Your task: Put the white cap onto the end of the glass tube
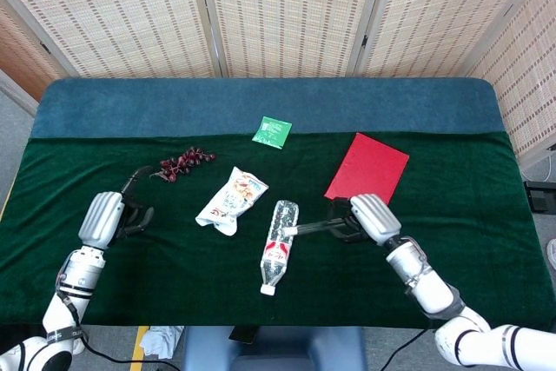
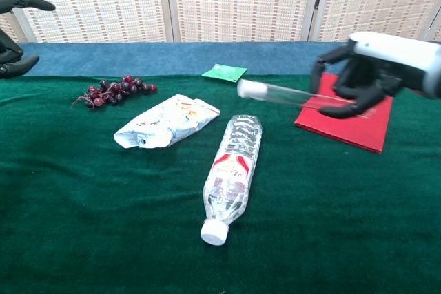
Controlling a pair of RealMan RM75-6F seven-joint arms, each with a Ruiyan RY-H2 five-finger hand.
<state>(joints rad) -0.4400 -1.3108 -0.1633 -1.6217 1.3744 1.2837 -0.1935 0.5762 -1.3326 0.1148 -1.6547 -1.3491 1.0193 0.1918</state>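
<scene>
Fingers (image 2: 344, 91) of right hand (image 2: 368, 74): dark, curled around rear portion of glass tube (image 2: 296, 96); firm wrap, presumably to steady the tube. Tube carried roughly level above red booklet (image 2: 348, 125) and bench (image 1: 261, 301), clear of both.

White cap (image 2: 249, 89): seated on free end of tube, pointing toward robot's left; appears fully on, so task judged essentially complete. Cap end hangs over the water bottle (image 2: 233, 173), not touching it.

Left hand (image 1: 109, 219): near left edge of bench, well apart from tube; fingers (image 2: 21, 5) spread, nothing held. Likely drawn aside to leave the capped end free.

Other items, none involved in task:
- Water bottle: lying on its side, white lid toward robot, mid-bench.
- Snack packet (image 2: 165, 123): flat, just beside bottle's far end.
- Grapes (image 2: 114, 90): small dark-red bunch, beyond packet, toward left hand.
- Green sachet (image 1: 272, 131): at far edge of green cloth.
- Red booklet: flat, under right hand in chest view.
</scene>
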